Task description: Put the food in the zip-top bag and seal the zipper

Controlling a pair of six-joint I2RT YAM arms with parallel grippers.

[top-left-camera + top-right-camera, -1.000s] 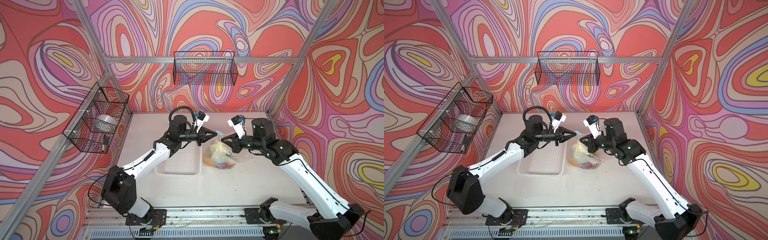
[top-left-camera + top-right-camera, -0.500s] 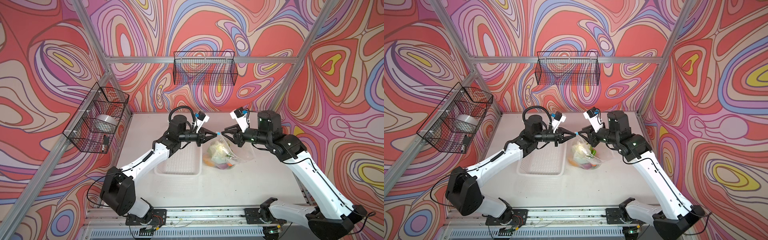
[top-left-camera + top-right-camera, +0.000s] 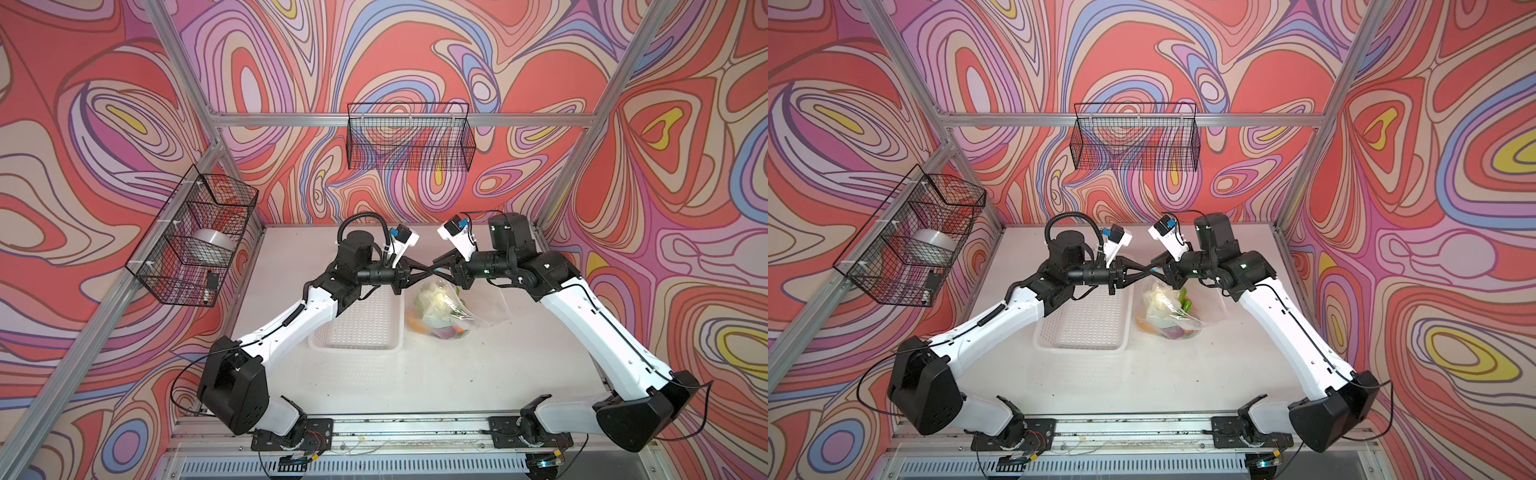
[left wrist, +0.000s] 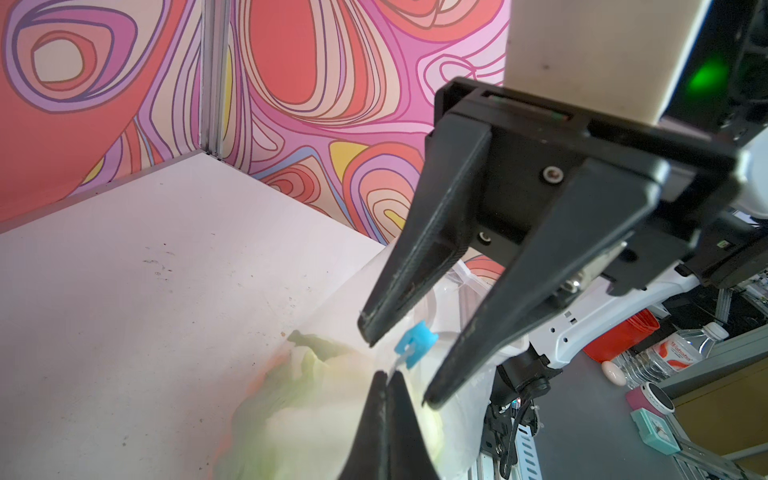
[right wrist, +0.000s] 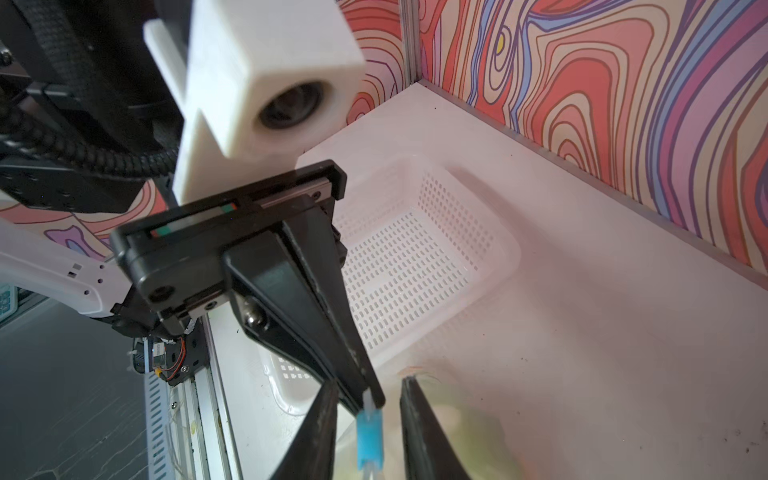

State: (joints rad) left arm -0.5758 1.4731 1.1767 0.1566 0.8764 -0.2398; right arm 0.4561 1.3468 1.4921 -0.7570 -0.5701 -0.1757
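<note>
Right end effector (image 4: 399, 368) now tip-to-tip with left end effector (image 5: 372, 399), jaws apart around slider tab (image 5: 369, 436).

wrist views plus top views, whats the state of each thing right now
left gripper, shut on zipper
right gripper, open, jaws either side of blue slider tab
zip-top bag, held up by its mouth
food, inside the bag
zipper, sealed or not: cannot tell
white basket, empty

The left arm (image 3: 270, 343) and right arm (image 3: 602, 332) had white shells and black joints; a ribbed black hose (image 5: 95, 156) ran on the left. The right gripper (image 4: 399, 365) had tapered black fingers (image 4: 419, 249), a silver screw (image 4: 552, 173) and a green light (image 4: 706, 77).
</note>
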